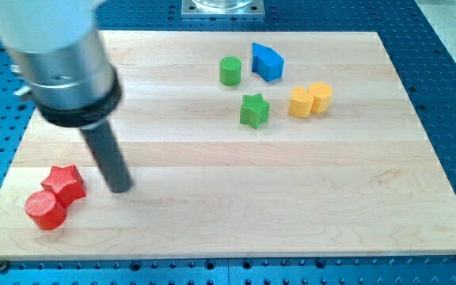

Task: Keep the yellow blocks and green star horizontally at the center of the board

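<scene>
A green star (254, 110) lies right of the board's middle, toward the view's top. Two yellow blocks touch each other to its right: a yellow hexagon-like block (301, 102) and a yellow heart-like block. My tip (120, 188) rests on the board at the lower left, far from these blocks, just right of a red star (65, 184).
A red cylinder (44, 210) touches the red star at the lower left. A green cylinder (229, 70) and a blue block (267, 62) sit near the view's top. The wooden board (236, 214) lies on a blue perforated table.
</scene>
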